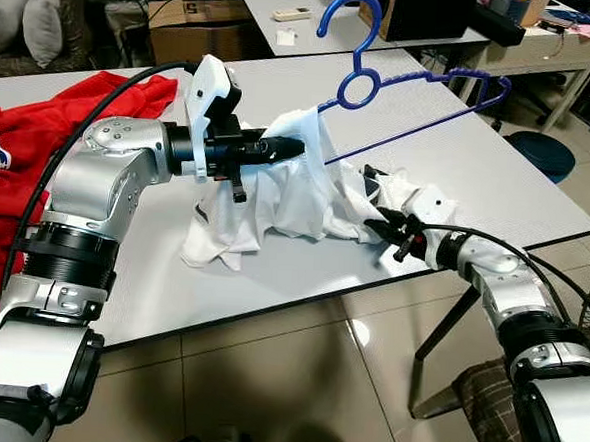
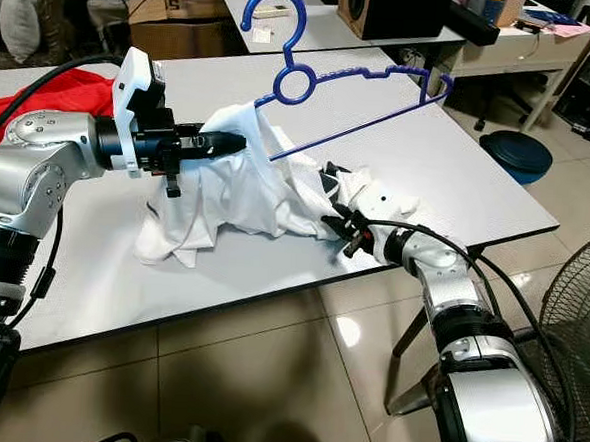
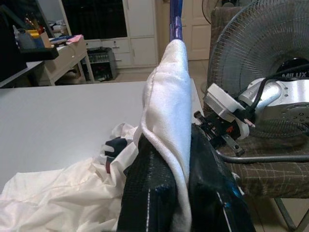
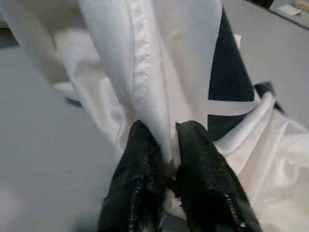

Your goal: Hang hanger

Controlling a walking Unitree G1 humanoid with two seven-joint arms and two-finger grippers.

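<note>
A blue plastic hanger (image 1: 403, 87) is tilted above the white table (image 1: 537, 196), its lower end buried in a white shirt (image 1: 276, 205). My left gripper (image 1: 297, 147) is shut on the shirt's collar and that hanger end, lifting the cloth into a peak; in the left wrist view the white hem (image 3: 169, 111) is pinched between the black fingers (image 3: 145, 193). My right gripper (image 1: 380, 226) is shut on a lower fold of the shirt near the table's front edge. The right wrist view has a seamed fold (image 4: 145, 67) between its fingertips (image 4: 142, 145).
A red garment (image 1: 20, 134) lies at the table's left end. Behind stand another table, cardboard boxes (image 1: 202, 25) and a desk. A blue bin (image 1: 540, 151) and a fan (image 2: 569, 328) are on the tiled floor at right, with a checked chair seat (image 1: 485, 393) under my right arm.
</note>
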